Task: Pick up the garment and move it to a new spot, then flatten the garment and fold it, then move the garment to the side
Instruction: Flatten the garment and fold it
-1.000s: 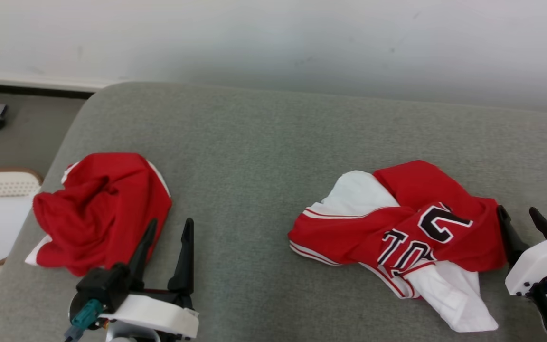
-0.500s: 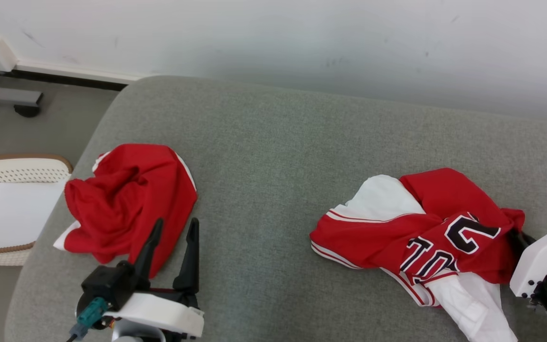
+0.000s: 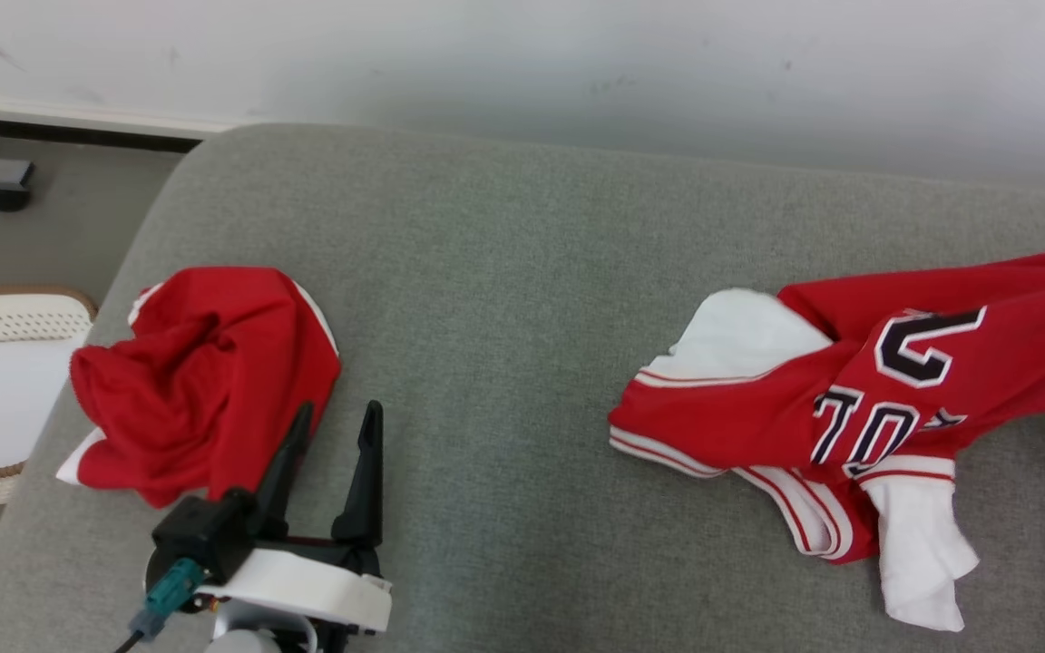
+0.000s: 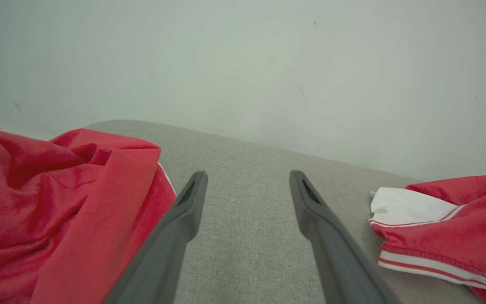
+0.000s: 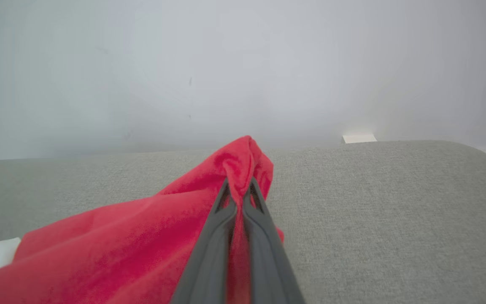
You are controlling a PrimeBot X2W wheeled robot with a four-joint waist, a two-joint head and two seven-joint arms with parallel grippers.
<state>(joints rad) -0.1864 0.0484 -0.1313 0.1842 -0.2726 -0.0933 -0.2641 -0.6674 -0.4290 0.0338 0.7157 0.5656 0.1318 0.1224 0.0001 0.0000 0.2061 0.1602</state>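
Grey cushion [image 3: 504, 317] bearing a crumpled red cloth [image 3: 205, 381] at left, just beyond the left gripper [image 3: 338, 413], fingers apart, and a red-and-white jersey [image 3: 758, 417] at right, stretched off the view's right edge

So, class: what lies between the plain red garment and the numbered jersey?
Bare grey cushion, in the head view, with the open left hand at the edge of the plain red garment.
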